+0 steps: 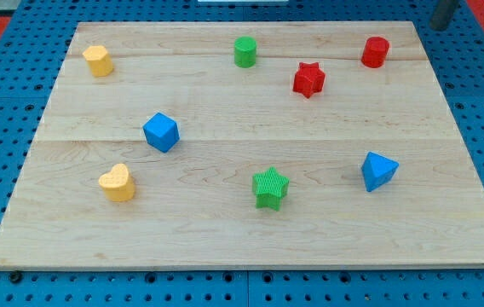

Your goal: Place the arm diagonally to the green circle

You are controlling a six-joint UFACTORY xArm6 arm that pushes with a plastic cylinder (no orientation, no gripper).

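The green circle (244, 52), a short green cylinder, stands near the top middle of the wooden board (225, 230). My tip (438, 24) shows as a dark rod end at the view's top right, just past the board's top right corner. It is far to the right of the green circle and slightly higher in the view. It touches no block. The nearest block to it is the red cylinder (376, 52).
A red star (308, 79) lies right of the green circle. A yellow block (98, 61) is at top left, a blue cube (161, 132) and a yellow heart (118, 182) at left, a green star (270, 188) at bottom middle, and a blue block (378, 170) at right.
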